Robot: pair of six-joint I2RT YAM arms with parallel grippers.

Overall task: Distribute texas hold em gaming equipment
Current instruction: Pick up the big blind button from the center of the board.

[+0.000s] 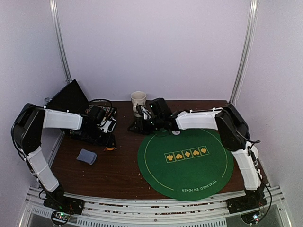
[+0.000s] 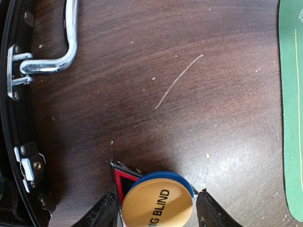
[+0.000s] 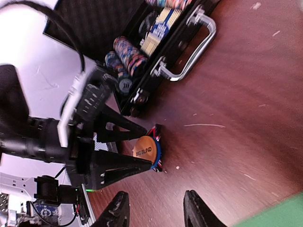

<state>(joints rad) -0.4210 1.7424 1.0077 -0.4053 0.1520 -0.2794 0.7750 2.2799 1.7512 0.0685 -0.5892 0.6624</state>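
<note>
An orange "BIG BLIND" button disc (image 2: 158, 205) lies on a blue disc (image 2: 184, 182) and a red-and-black square piece (image 2: 120, 179). My left gripper (image 2: 156, 204) is part open around this small stack, low over the brown table in front of the black case. The right wrist view shows the stack (image 3: 146, 150) between the left fingers (image 3: 118, 163). In the top view it is an orange speck (image 1: 109, 148). My right gripper (image 3: 156, 213) is open and empty, a short way from the stack, pointing at it. A grey-blue card deck (image 1: 86, 156) lies at front left. Striped chip stacks (image 3: 125, 51) sit in the case.
The open black case (image 1: 85, 120) with its chrome handle (image 2: 57, 56) stands at back left. A beige mug (image 1: 138, 100) is behind my right gripper (image 1: 134, 126). The round green poker mat (image 1: 189, 163) covers the right of the table, with a white disc (image 1: 175, 133) at its far edge.
</note>
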